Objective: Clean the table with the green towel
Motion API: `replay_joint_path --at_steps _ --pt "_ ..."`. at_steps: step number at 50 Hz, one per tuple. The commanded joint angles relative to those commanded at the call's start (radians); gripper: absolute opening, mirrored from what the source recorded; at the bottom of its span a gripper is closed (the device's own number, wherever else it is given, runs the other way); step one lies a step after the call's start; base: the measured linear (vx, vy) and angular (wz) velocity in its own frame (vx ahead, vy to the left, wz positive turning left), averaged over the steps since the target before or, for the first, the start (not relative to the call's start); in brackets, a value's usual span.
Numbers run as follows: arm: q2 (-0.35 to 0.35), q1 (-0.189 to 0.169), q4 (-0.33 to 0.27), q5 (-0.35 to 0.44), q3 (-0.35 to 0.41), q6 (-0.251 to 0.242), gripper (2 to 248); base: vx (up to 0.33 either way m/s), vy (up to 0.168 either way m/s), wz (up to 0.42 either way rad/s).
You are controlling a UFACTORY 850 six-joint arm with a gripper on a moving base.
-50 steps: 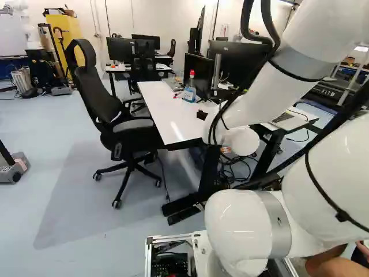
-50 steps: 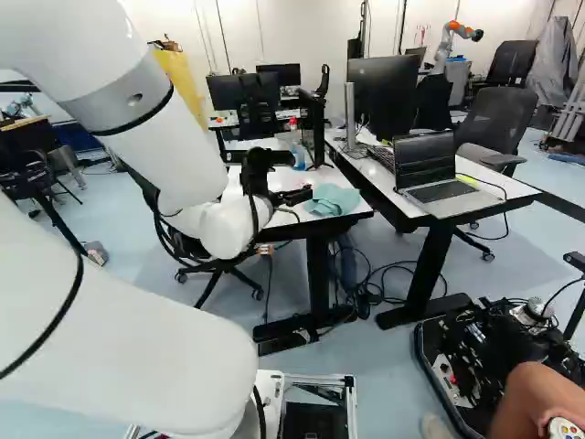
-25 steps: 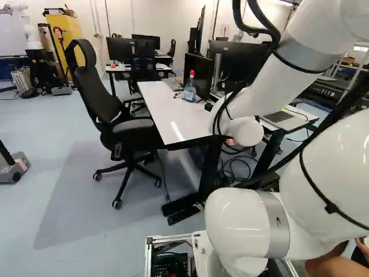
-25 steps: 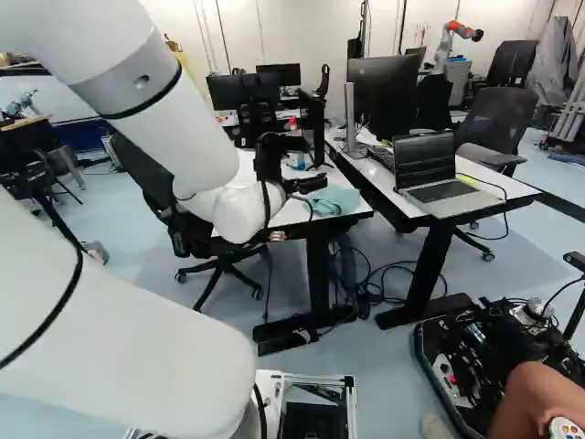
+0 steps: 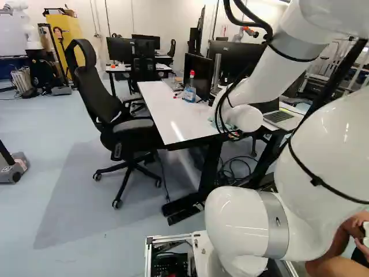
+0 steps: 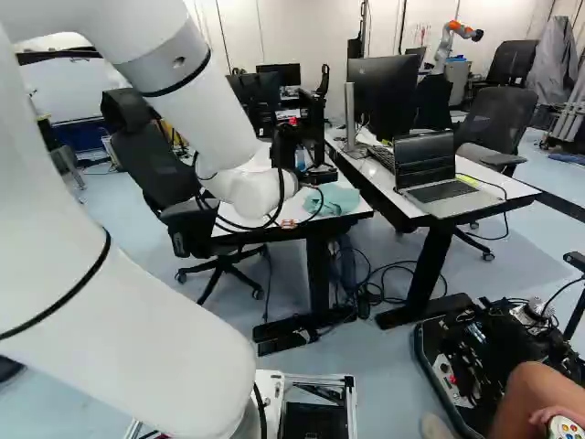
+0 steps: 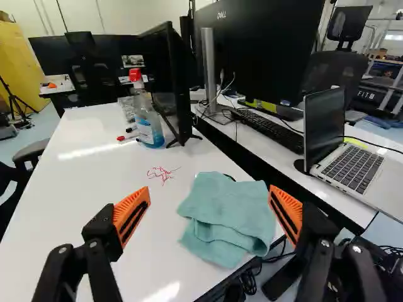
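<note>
The hand (image 6: 318, 172), a little above and right of centre in the right base view, is open, its orange-padded fingers spread wide apart. In the wrist view the green towel (image 7: 227, 211) lies loosely folded between and ahead of them, on the white tabletop (image 7: 82, 189) near its edge, with red scribbles (image 7: 164, 173) just beside it. A spray bottle (image 5: 189, 92) stands upper middle in the left base view
</note>
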Motion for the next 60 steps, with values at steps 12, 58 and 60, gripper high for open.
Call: replay_joint_path --at_steps 12,58,60 --pt "-0.062 -0.017 0.0 -0.049 -0.059 0.0 247 0.0 0.0 0.0" --pt "-0.251 -0.055 0.0 -0.267 -0.256 0.0 247 0.0 0.0 0.0" --pt "-0.258 -0.055 0.0 -0.276 -0.263 0.0 247 0.0 0.0 0.0"
